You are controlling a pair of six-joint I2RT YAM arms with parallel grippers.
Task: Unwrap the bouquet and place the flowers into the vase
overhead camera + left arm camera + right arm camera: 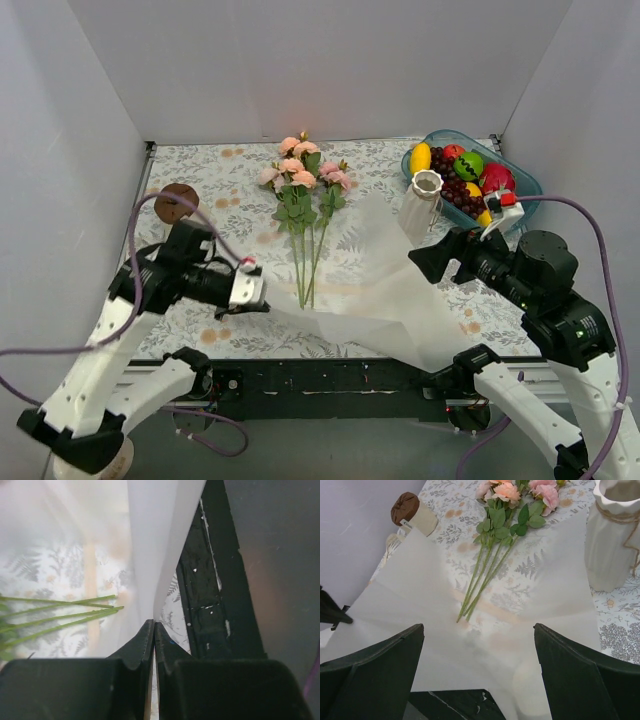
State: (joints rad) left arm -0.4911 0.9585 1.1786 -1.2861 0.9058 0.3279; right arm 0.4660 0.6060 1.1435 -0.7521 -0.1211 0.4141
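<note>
Several pink and peach flowers [303, 180] lie bare at the centre of the top view, their stem ends on the opened paper wrap [385, 295]. The vase [424, 205] stands upright to their right. The left gripper [255, 292] is clamped tight on the paper's left edge — the left wrist view shows the sheet pinched between its jaws. The right gripper [422, 262] hangs spread wide over the paper, holding nothing. The best course is probably to draw the sheet low and slowly toward the lower left, so the stems slide off without rolling or nudging the vase. A fern-print cloth [220, 170] covers the table, plain white walls [60, 150] enclose it, and a blue fruit bowl [528, 178] sits upper right.
</note>
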